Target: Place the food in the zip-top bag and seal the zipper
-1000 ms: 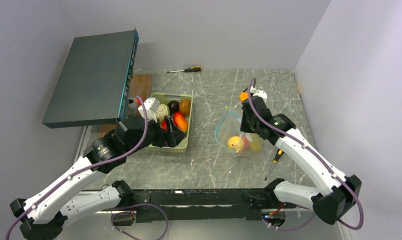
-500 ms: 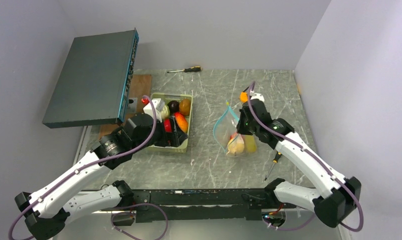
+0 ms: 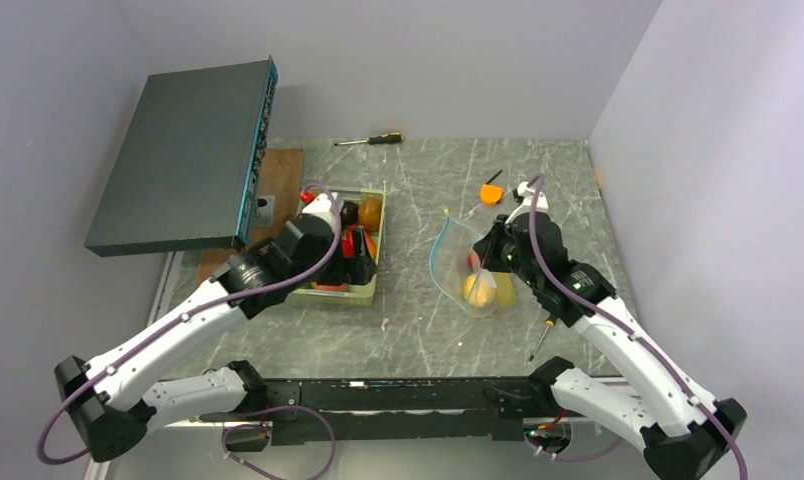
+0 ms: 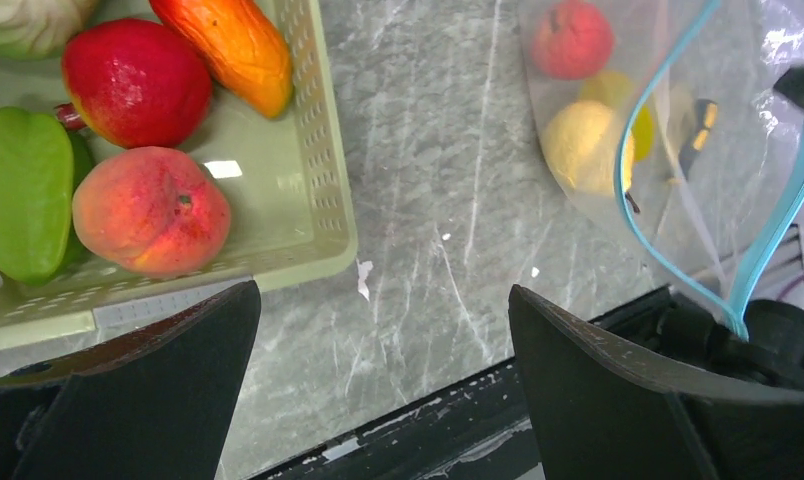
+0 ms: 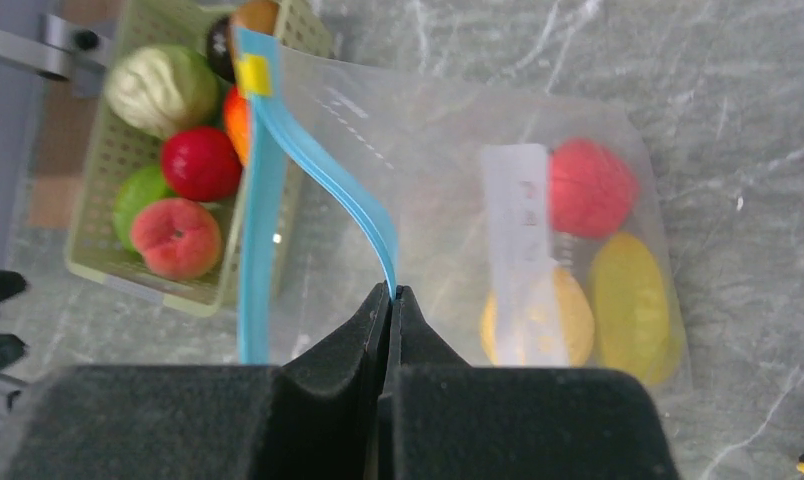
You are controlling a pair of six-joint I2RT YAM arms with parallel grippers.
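At the right claw (image 5: 391, 292), jaws pressed together on the zipper (image 5: 261, 190), gripping one side of the teal strip so that the mouth of the clear bag (image 5: 428, 170) gapes toward the tray (image 5: 88, 215). Inside the bag, resting on the table (image 3: 418, 330): a red fruit (image 5: 590, 187) and two yellow fruits (image 5: 633, 305), one partly behind the white label (image 5: 523, 230). Just beyond the bag in the overhead view, a small orange tool (image 3: 491, 192); beside the right arm, a screwdriver (image 3: 544, 335). Over the near corner of the tray, the left claw (image 4: 383, 300), spread wide with nothing held. Below it in the tray: a peach (image 4: 150, 210), a green pepper (image 4: 23, 190), a red apple (image 4: 133, 80), an orange vegetable (image 4: 233, 40) and a pale cabbage (image 4: 28, 15). Farther back in the tray, a dark fruit (image 3: 348, 211) and a brown one (image 3: 370, 212). Well apart at the far edge of the table, a second screwdriver (image 3: 370, 140); left of the tray, a dark flat box (image 3: 183, 155), tilted.
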